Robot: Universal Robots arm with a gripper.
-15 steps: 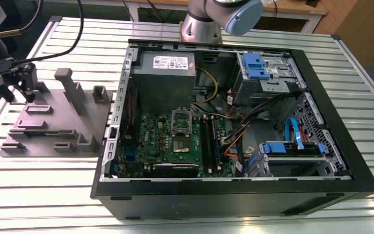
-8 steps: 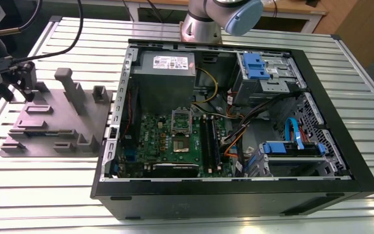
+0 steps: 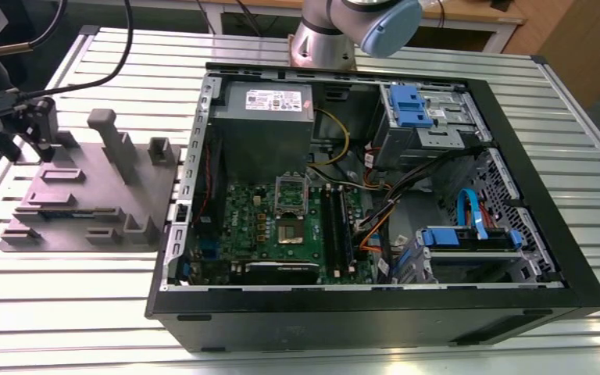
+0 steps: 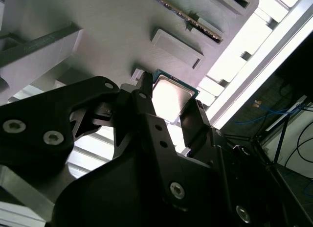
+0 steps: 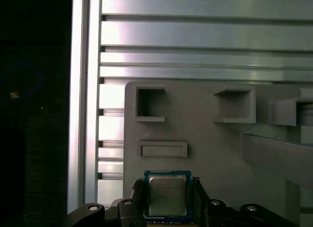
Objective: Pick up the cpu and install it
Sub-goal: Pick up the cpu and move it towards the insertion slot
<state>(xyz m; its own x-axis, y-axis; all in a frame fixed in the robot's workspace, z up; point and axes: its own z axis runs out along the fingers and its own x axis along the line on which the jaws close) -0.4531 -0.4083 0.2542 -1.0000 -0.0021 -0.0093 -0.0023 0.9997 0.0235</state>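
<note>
Silvery-grey square metal-topped cpu (image 5: 167, 196): held above grey moulded plastic fixture tray (image 5: 220, 153).
Black end effector (image 5: 167, 184): clenched on cpu edges.

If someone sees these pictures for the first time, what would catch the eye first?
The open computer case with its green motherboard takes up the middle of the exterior view. Toward that view's left, the gripper is over a grey fixture, and in both wrist views it grips the cpu.

Black fingers (image 4: 156, 134) with silver screws (image 4: 177, 189); silver arm (image 3: 326, 43), pale blue cap (image 3: 392, 27).
</note>
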